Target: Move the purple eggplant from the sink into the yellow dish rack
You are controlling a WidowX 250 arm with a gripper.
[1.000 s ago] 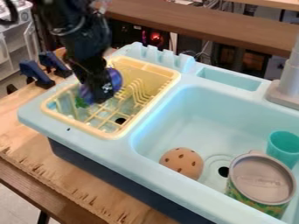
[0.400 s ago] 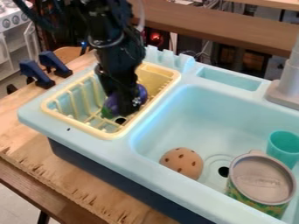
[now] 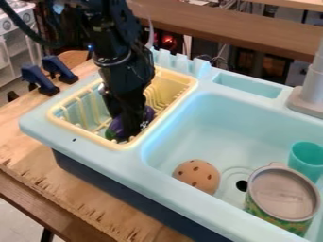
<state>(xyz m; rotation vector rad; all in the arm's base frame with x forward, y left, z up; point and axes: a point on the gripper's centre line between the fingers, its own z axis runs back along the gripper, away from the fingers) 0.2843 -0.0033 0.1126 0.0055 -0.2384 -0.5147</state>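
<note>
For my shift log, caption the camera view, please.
Gripper at a purple toy in the yellow drying rack, beside a sink with a spotted brown piece.

Under me, one wooden table [image 3: 60,198], bearing: one light-blue sink [image 3: 95,156]; two navy clamps [image 3: 39,81], standing near the sink.

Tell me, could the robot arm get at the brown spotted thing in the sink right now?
Probably, but not right away: its gripper seems to hold the purple thing low in the yellow rack. Nothing covers the brown spotted thing from above.
</note>
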